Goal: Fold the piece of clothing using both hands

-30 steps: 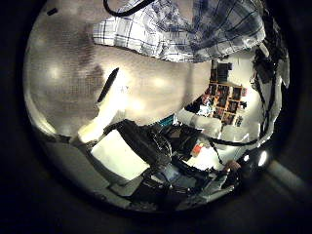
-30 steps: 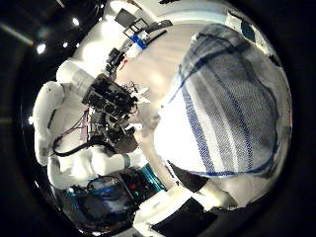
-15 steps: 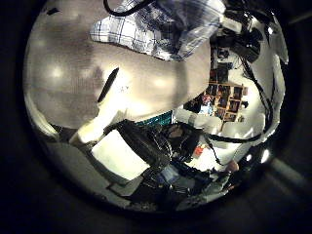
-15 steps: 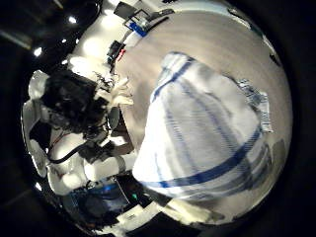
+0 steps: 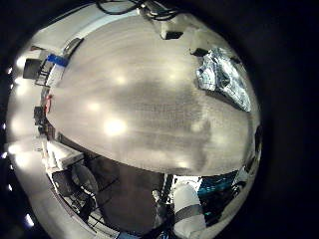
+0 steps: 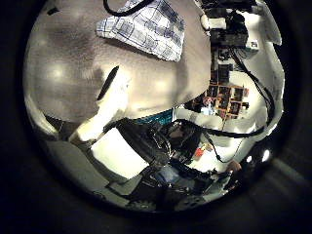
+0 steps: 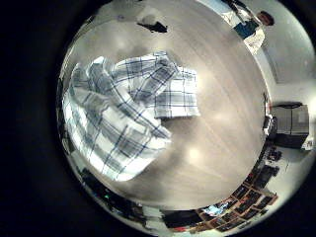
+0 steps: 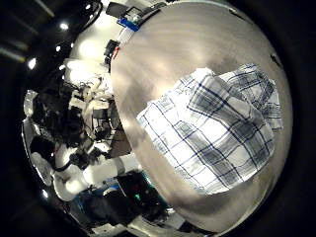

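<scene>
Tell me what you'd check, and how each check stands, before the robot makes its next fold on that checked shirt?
1. Shirt lies on the table, not hanging off an edge: ok.
2. Shirt free of both hands, none gripping it: ok, no fingers show on it in the right palm views.
3. Shirt flat and smooth: not ok, it lies bunched with layers overlapping.
4. Table around the shirt bare: ok nearby; small items sit at the far edge.
5. Whether the hands' fingers are open: cannot tell.
</scene>
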Robot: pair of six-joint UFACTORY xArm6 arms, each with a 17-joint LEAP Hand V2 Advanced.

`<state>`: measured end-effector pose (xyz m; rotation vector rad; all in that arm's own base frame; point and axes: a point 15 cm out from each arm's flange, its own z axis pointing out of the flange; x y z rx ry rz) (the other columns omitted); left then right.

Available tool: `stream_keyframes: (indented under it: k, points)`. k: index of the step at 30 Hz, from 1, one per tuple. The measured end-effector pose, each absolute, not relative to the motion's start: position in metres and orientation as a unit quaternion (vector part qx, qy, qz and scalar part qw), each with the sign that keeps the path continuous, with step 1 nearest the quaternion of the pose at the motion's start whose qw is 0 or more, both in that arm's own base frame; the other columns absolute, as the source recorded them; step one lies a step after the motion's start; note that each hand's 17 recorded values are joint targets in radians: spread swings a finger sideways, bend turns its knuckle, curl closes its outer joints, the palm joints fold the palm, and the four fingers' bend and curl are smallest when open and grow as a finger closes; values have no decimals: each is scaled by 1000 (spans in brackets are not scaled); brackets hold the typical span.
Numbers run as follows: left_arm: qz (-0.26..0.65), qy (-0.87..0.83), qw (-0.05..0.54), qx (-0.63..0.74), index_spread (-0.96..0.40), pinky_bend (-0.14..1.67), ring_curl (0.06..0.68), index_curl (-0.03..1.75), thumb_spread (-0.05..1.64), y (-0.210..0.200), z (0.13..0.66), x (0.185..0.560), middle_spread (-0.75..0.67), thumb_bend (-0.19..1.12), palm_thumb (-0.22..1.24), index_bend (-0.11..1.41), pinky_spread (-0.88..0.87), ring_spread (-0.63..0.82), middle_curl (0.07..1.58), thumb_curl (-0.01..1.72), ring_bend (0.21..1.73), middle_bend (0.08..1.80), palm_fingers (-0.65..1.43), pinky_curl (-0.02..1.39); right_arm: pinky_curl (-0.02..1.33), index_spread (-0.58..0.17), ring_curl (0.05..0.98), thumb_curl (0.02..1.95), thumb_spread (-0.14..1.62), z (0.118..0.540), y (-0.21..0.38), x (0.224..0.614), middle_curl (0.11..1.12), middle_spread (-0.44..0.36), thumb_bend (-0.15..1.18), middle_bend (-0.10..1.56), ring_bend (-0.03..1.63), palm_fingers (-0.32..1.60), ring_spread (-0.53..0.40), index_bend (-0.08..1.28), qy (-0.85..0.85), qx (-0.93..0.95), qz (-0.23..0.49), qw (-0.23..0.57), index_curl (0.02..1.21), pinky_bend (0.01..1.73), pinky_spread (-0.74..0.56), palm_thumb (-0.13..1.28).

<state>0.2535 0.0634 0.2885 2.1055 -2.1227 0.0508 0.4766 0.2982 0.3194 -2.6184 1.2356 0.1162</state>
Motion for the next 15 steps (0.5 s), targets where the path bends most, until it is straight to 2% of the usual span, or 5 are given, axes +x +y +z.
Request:
stream_keyframes:
  k: [6,12,15]
  points:
    - [19,-705,77,704,-80,210,199,526,1194,52,294,255,99,-17,530,199,254,201,340,354,580,181,339,384,305,-376,248,290,1020,360,257,446,349,36,-21,194,472,82,217,187,434,-893,57,101,292,611,508,73]
    - [21,-707,72,703,-80,206,198,530,1193,23,300,267,91,-17,530,204,254,200,340,355,576,183,343,386,279,-381,243,269,1050,398,177,403,339,28,-34,191,452,92,208,182,479,-871,95,63,310,534,483,13]
    - [24,-711,70,700,-84,201,198,532,1192,4,304,274,90,-17,530,210,253,203,339,355,583,180,347,386,273,-381,238,263,1052,396,151,390,338,27,-30,195,431,99,206,180,499,-858,110,50,312,510,475,-8]
